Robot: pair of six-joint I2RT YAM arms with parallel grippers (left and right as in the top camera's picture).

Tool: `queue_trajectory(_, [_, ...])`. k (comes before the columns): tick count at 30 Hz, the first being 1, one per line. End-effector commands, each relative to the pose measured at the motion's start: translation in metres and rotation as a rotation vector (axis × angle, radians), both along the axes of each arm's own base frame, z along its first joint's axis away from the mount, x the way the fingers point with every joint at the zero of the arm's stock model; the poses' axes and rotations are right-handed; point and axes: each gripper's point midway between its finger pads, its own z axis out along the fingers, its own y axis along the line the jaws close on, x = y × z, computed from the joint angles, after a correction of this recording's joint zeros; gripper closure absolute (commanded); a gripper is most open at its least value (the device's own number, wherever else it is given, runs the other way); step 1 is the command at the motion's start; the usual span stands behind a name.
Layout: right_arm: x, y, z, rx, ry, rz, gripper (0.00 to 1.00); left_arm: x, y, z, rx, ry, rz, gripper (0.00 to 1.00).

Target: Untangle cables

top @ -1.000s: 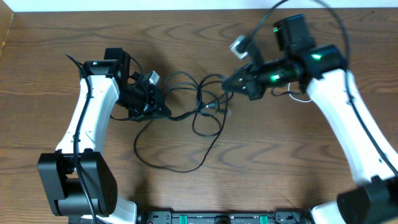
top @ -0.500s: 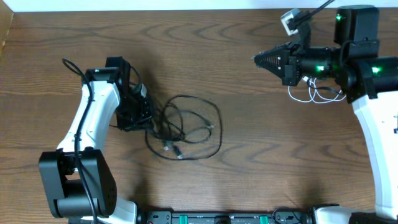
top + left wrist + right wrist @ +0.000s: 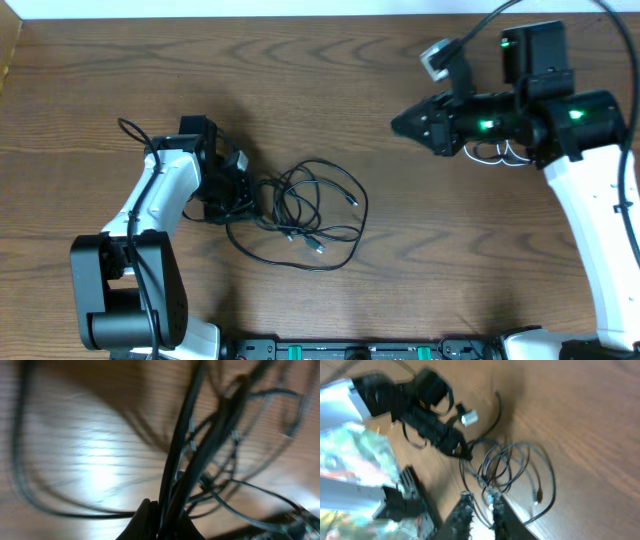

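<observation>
Light, limp black cables (image 3: 315, 215) lie looped mid-desk (image 3: 300, 80), at 3 o'clock of the left hand (image 3: 243, 197), which pinches their bunched strands. The right hand (image 3: 399, 124), slightly parted, holds nothing. A white cable (image 3: 490, 155) lies at its 4 o'clock. The likely best hold is a free plug end (image 3: 317, 243).

Landmark: loose tangle of thin black cables (image 3: 305, 215), lying flat on the brown wooden table (image 3: 300, 80). Touching the tangle's left edge: black two-finger left gripper (image 3: 240, 200), strands running out from between its fingertips in the left wrist view. Further left of the tangle: white-shelled left arm (image 3: 160, 200). Small plug ends (image 3: 318, 243) on the tangle's near side, inside its outermost loop. Well apart, behind and right of the tangle: black right gripper (image 3: 400, 123), tips pointing left. Farther right of the tangle: loops of thin white cable (image 3: 495, 153), partly under the right arm.
</observation>
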Motion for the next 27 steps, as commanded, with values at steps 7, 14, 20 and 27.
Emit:
queue_trajectory(7, [-0.015,0.046,-0.044,-0.109,0.088,0.117,0.81,0.003,-0.033,0.021,-0.248,-0.114,-0.14,0.92])
queue_trajectory(14, [-0.023,0.078,-0.093,-0.167,0.231,0.182,0.68,0.003,-0.033,0.021,-0.249,-0.133,-0.168,0.92])
queue_trajectory(20, [-0.028,0.103,-0.142,-0.214,0.411,0.164,0.68,0.001,-0.021,0.012,-0.158,-0.071,-0.104,0.92])
queue_trajectory(27, [-0.039,0.136,-0.19,-0.262,0.539,0.16,0.64,-0.001,-0.011,0.005,-0.084,-0.031,-0.057,0.92])
